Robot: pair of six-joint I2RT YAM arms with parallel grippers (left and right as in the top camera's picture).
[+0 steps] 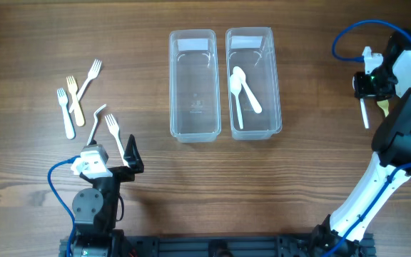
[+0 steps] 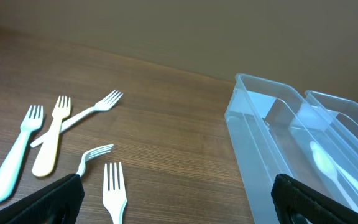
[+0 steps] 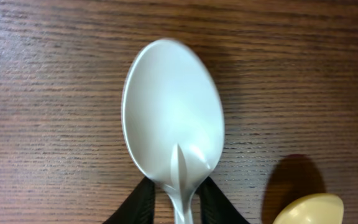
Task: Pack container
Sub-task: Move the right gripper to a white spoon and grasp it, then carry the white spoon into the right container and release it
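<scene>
Spoon pick-up is in hand: near the worktop's right edge, the right tool [image 3: 179, 199] is closing around the neck of a white plastic spoon [image 3: 173, 112], while the left tool [image 2: 179, 211] hangs released at the front-left. The next move probably calls for a lift and a carry to the clear rectangular plastic container [image 1: 277, 86] mid-worktop, which already holds spoons.

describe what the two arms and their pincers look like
The right arm has long white links joined by chunky black housings, and a blue cable loops off its wrist. The left arm shows a round black joint, a white wrist block and a blue loop of its own. The left pincer and right pincer both have flat black fingers.
</scene>
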